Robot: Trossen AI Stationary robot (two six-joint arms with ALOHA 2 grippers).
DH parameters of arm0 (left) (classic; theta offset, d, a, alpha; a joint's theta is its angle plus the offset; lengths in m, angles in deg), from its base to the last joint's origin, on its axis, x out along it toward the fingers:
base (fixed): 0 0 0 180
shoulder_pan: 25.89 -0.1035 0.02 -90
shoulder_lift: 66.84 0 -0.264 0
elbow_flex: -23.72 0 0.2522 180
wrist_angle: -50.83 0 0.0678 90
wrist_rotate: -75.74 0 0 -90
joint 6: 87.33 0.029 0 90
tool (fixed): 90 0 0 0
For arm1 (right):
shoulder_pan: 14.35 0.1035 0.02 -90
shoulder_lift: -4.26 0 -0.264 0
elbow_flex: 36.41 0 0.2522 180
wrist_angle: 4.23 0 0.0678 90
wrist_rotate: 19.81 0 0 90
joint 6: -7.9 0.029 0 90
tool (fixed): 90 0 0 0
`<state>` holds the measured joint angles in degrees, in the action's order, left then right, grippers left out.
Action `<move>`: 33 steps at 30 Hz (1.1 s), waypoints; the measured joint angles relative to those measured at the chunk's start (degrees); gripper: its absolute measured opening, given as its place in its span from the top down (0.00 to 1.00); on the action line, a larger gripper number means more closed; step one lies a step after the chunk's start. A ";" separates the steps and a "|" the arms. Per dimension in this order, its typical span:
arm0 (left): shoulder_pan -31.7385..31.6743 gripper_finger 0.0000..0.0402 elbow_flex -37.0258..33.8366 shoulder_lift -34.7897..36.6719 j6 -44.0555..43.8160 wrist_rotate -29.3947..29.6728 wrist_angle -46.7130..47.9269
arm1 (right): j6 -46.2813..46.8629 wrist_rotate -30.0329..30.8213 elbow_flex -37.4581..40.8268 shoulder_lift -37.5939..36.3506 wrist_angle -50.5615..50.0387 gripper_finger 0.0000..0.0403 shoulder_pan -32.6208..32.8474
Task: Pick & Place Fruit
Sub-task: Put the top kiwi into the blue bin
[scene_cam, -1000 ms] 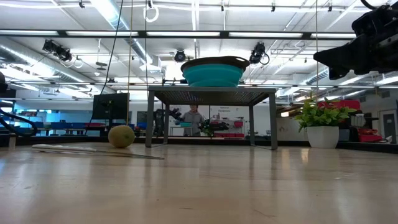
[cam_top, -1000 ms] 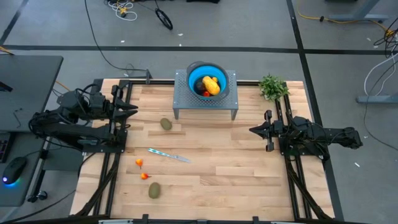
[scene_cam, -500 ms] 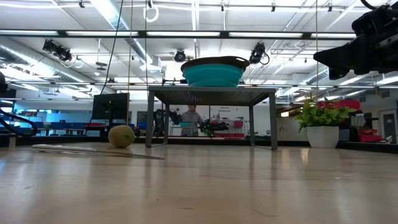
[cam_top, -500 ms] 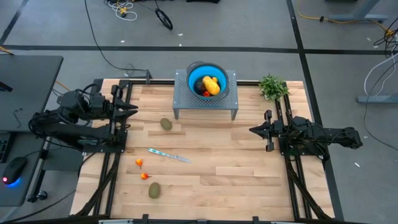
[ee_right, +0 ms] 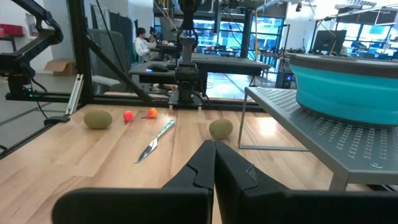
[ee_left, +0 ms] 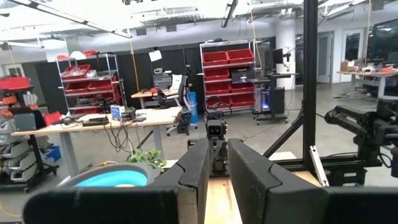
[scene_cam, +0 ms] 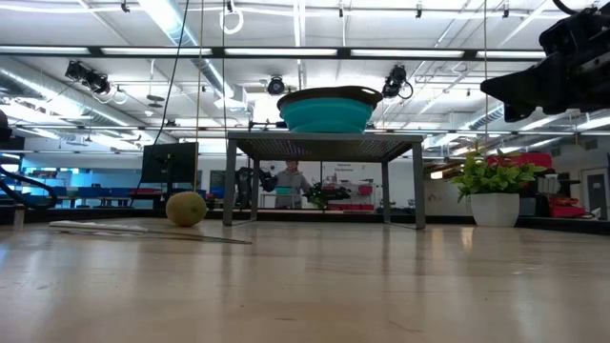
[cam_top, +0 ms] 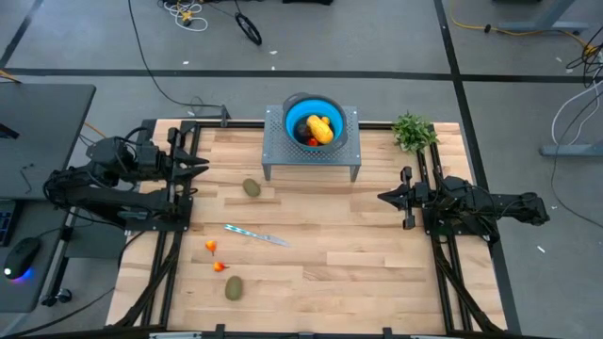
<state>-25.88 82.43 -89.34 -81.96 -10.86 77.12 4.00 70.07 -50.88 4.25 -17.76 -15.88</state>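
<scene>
Nearest the front edge of the desk (cam_top: pixel 377 254) lies a kiwi (cam_top: pixel 233 287), alone, with two tiny red fruits (cam_top: pixel 215 257) just behind it, one a little farther back than the other. Behind those a slim knife (cam_top: pixel 256 235) lies flat. A second kiwi (cam_top: pixel 252 188) sits farther back, just in front of the left leg of a grey metal stand (cam_top: pixel 312 155).

On the stand rests a blue bowl (cam_top: pixel 312 118) holding a yellow-orange fruit (cam_top: pixel 319 128) and something red beside it. A plant (cam_top: pixel 413 132) stands at the right rear corner.

The left gripper (cam_top: pixel 200 167) hangs at the left side of the desk, well apart from every fruit; its fingers (ee_left: pixel 196 171) stand slightly apart around nothing. The right gripper (cam_top: pixel 384 197) waits at the right side, its fingers (ee_right: pixel 202 165) pressed together and empty.
</scene>
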 joint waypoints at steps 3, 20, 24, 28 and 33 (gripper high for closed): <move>0.01 0.83 0.01 0.00 0.11 -0.01 0.02 | 0.00 0.02 0.00 0.00 0.00 0.98 -0.01; 0.00 0.98 -0.04 -4.50 4.52 -0.11 1.33 | 0.00 0.00 0.00 0.00 0.00 0.98 -0.01; 0.02 0.98 -0.04 -5.78 4.52 -1.56 1.33 | 0.00 0.02 0.00 0.00 0.00 0.98 0.00; 0.02 0.95 -0.04 -6.72 4.54 -1.54 1.53 | 0.00 0.02 0.00 0.00 0.00 0.98 0.00; 0.02 0.97 -0.04 -7.52 4.74 -1.54 2.64 | 0.00 0.02 0.00 0.00 -0.01 0.98 0.00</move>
<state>-25.86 82.39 -96.86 -77.22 -12.39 79.76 4.00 70.09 -50.88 4.25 -17.76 -15.88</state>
